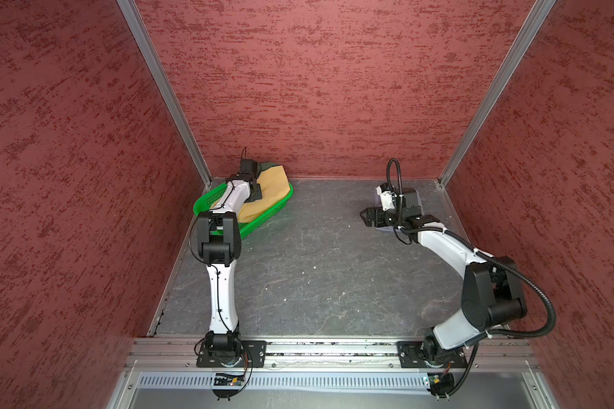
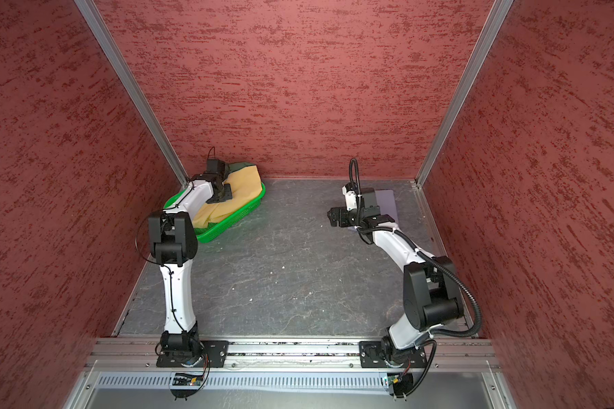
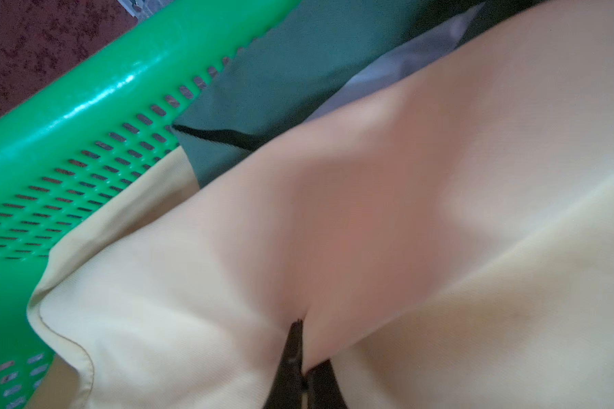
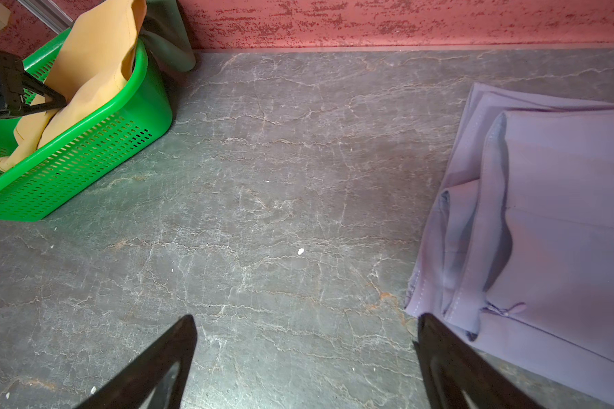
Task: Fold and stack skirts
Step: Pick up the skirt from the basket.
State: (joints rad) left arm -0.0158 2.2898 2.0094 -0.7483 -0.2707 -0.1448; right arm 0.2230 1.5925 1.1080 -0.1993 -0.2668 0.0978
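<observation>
The mustard-yellow skirt [image 1: 273, 184] [image 3: 440, 212] lies bunched in the bright green basket [image 1: 259, 223]. My left gripper [image 1: 257, 193] [image 3: 300, 340] is down in the basket, shut on a pinched fold of that skirt. The dark green skirt [image 1: 268, 164] [image 3: 298, 70] lies under it and hangs over the basket's far end. At the back right, the lavender-grey skirt [image 2: 387, 200] [image 4: 546, 230] rests folded on the table. Beside that skirt's left edge my right gripper [image 1: 364, 216] [image 4: 305, 318] hovers open over bare table, holding nothing.
The basket [image 4: 86, 159] stands in the back-left corner against the red walls. A dark marbled tabletop [image 1: 316, 265] spreads between the two arms. A metal rail [image 1: 316, 350] with both arm bases runs along the front edge.
</observation>
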